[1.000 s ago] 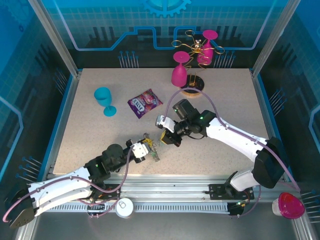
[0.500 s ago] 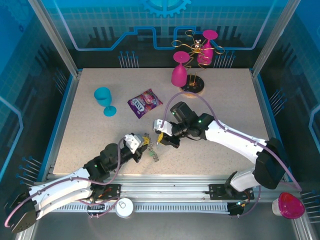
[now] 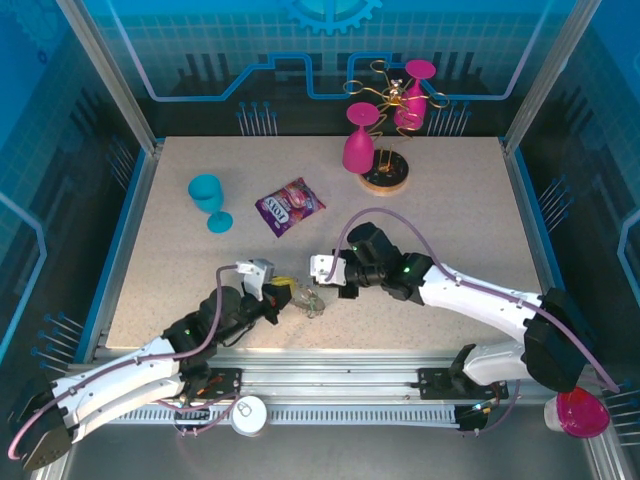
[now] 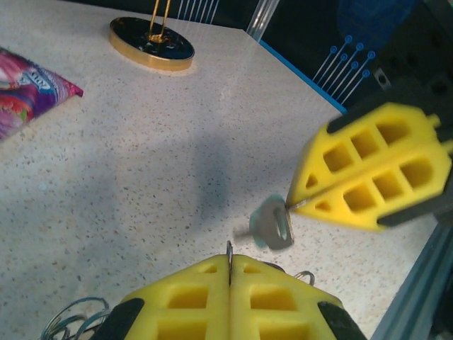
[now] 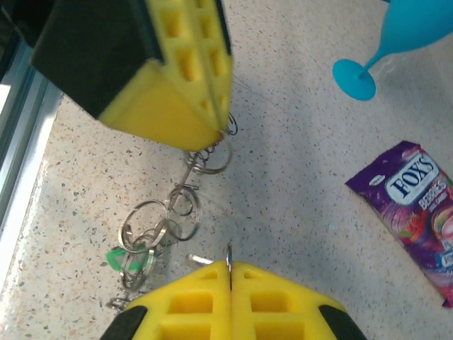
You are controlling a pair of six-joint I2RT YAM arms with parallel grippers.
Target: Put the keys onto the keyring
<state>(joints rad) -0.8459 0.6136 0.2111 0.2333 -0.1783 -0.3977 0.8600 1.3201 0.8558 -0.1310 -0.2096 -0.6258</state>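
Observation:
My left gripper (image 3: 281,293) is shut on a thin wire loop of the keyring (image 3: 309,300), whose edge pokes up between the yellow pads (image 4: 230,258). From that grip (image 5: 225,129) the keyring (image 5: 159,219) trails down as a chain of metal loops onto the table. The bright green key (image 5: 126,259) lies among the lowest loops. My right gripper (image 3: 318,269) is shut on the pale grey-green key (image 4: 272,225), held edge-on at the fingertips (image 5: 228,262), just right of the left gripper. The two grippers face each other, a short gap apart.
A purple snack packet (image 3: 290,206) and a blue goblet (image 3: 208,200) stand farther back on the left. The glass rack's wooden base (image 3: 385,180) with pink glasses (image 3: 359,150) sits at the back. The table's front rail (image 3: 330,365) is close in front of the grippers.
Both grippers have turned. The left one still holds the keyring, and the right one still holds the pale key.

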